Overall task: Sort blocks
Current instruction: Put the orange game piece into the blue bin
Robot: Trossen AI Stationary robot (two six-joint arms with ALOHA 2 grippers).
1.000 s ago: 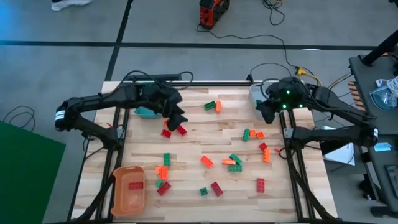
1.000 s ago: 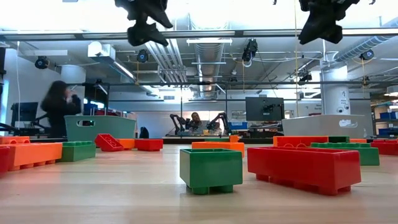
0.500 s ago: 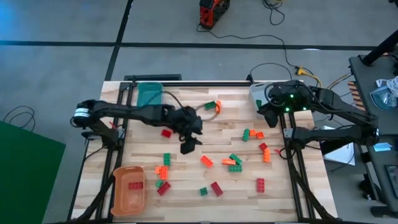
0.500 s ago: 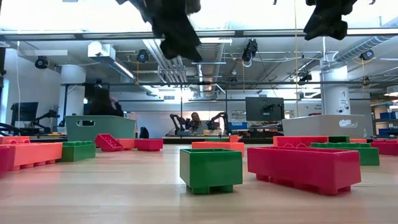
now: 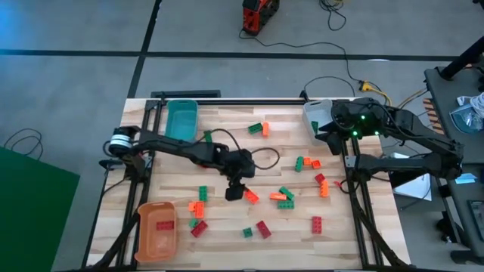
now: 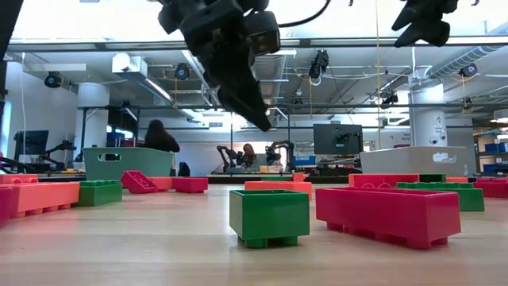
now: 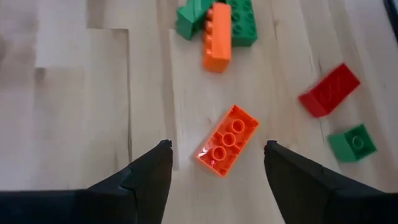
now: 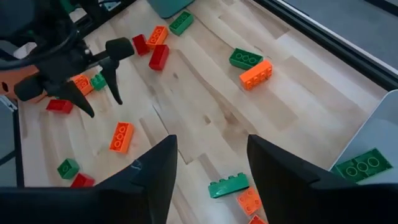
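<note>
**Centrally placed: left gripper above an orange brick, blocks scattered on the table**

Centrally, the left gripper (image 5: 235, 190) hangs over the middle of the wooden table (image 5: 227, 136), its two fingers (image 7: 146, 177) spread wide with nothing between them. An orange block (image 7: 227, 140) lies flat on the wood just beyond the fingertips, in line with the gap and apart from both fingers; in the high view the same block (image 5: 251, 196) sits just right of the gripper. Farther along in the left wrist view lie an orange and green cluster (image 7: 217, 25), a red block (image 7: 329, 90) and a small green block (image 7: 352, 142).

The right gripper (image 5: 327, 136) waits at the far right edge of the table, beside the grey bin (image 5: 311, 113), fingers (image 8: 149, 180) likewise spread and empty. A green block (image 8: 357, 167) rests inside that bin.

The remaining blocks are strewn over the table's near and right parts: a green and orange pair (image 5: 259, 129) toward the far side, a mixed group (image 5: 306, 162) at the right, and several red, orange and green pieces (image 5: 198, 208) near the orange bin (image 5: 144, 238) at the near left corner. That bin holds one red block (image 5: 165, 224). A teal bin (image 5: 181, 119) stands at the far left.

In the low view, a green block (image 6: 269, 216) and a red block (image 6: 387, 214) stand nearest the camera. People show in the room behind.
</note>
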